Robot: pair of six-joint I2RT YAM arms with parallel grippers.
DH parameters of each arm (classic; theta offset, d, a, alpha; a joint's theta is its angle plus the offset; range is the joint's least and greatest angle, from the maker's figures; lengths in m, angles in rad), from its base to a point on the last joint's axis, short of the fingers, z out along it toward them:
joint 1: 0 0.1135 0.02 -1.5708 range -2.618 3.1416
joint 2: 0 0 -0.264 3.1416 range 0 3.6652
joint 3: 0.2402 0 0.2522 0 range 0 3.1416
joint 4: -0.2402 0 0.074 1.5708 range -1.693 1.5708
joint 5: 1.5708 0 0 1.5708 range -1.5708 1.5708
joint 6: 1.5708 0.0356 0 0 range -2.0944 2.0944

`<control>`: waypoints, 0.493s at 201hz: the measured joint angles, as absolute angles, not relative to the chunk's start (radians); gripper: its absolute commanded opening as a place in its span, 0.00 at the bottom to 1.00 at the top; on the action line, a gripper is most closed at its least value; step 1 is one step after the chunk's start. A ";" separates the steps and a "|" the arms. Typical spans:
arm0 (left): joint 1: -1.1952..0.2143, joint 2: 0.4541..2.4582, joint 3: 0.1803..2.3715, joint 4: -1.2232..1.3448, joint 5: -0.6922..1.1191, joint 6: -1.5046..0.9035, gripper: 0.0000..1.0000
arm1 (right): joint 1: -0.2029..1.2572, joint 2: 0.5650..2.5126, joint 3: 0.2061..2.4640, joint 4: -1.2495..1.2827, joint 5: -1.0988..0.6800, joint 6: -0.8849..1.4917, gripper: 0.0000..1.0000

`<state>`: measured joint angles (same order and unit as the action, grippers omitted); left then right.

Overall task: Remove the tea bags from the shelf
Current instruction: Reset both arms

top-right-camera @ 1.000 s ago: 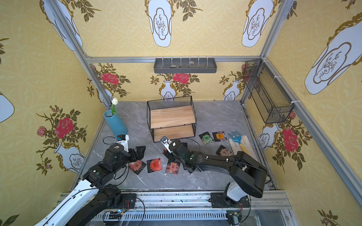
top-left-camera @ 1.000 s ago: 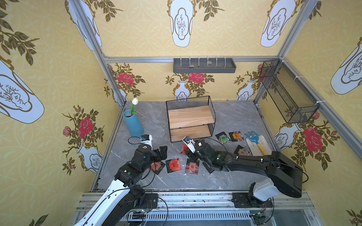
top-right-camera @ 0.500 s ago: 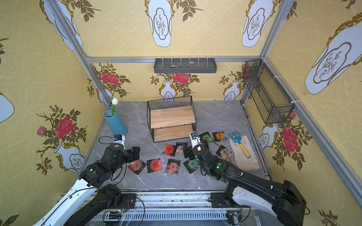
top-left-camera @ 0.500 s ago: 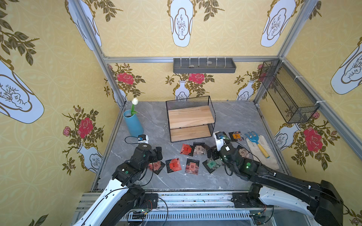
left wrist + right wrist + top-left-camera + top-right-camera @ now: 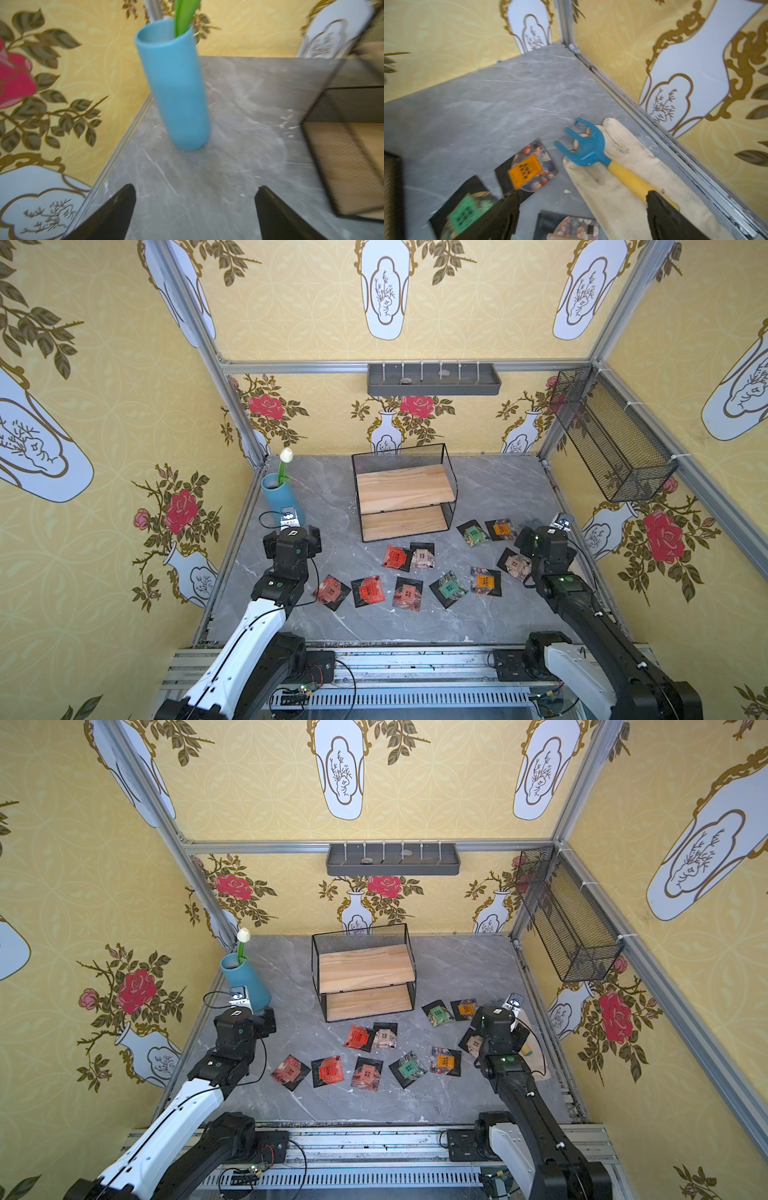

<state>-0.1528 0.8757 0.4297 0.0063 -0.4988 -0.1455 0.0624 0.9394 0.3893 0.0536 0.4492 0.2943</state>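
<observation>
In both top views the wire-and-wood shelf looks bare. Flat, glossy tea bags lie scattered at its six o'clock, clear of it.

Left wrist view: left gripper wide, empty.

Right wrist view: right gripper wide, empty, tea bags just beneath; seemingly the nearer hand.

Count of tea bags: 10 visible in both top views, all lying on the table, from centre to lower right of frame.

By label:
- 4 red or reddish
- 2 green
- 2 orange
- 2 beige

Whether the arm at right hides more cannot be told.

Other items:
- shelf: 1, with 2 wooden boards, centre
- vase: 1, holding 1 flower, centre left
- wall tray: 1, upper centre
- mesh basket: 1, upper right
- glove: 1
- hand rake: 1
- robot arms: 2
</observation>
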 measured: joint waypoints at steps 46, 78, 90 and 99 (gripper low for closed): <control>-0.075 1.083 0.268 0.414 -0.434 -0.077 1.00 | -0.004 1.092 0.213 0.373 0.372 0.264 0.98; -0.057 1.238 0.130 0.782 -0.379 -0.033 1.00 | -0.016 1.196 0.151 0.663 0.297 0.192 0.98; -0.057 1.305 0.113 0.862 -0.350 -0.013 1.00 | -0.033 1.287 0.105 0.844 0.252 0.169 0.98; -0.056 1.317 0.123 0.886 -0.313 0.007 1.00 | -0.035 1.382 0.089 0.939 0.246 0.144 0.97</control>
